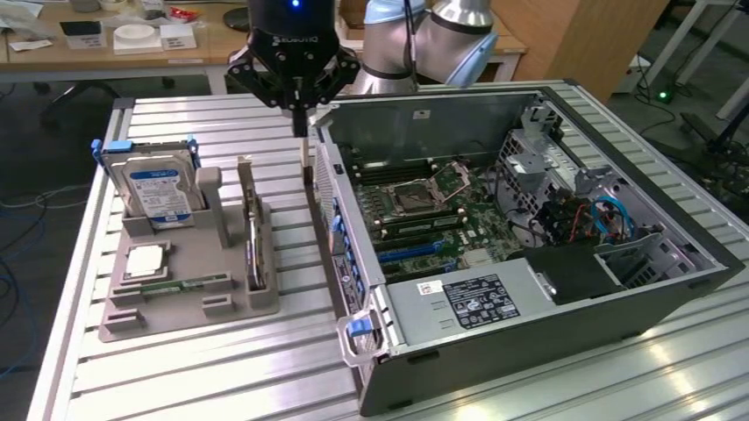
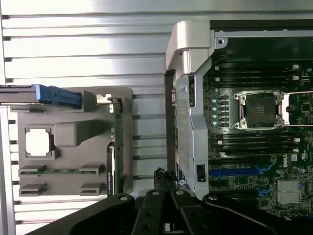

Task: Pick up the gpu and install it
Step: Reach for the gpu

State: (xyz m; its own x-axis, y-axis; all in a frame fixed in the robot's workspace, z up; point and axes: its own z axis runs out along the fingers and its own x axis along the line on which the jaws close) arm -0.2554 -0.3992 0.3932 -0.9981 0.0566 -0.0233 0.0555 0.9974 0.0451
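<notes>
Currently, the gripper (image 1: pixel 302 119) hangs above the strip of slatted table (image 1: pixel 199 123) between the grey holder (image 1: pixel 240 303) and the open computer case (image 1: pixel 538 346). Its fingers are drawn together to a single tip with nothing held between them. The gpu (image 1: pixel 249 230) stands on edge in the holder slot nearest the case, well apart from the gripper. The hard drive (image 1: pixel 158 189) stands upright in the holder toward the exterior view's left, and the motherboard (image 1: pixel 468 219) lies exposed inside the case.

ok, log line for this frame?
end effector: shut, empty, beside case | gpu: upright in holder, untouched | install: not done
</notes>
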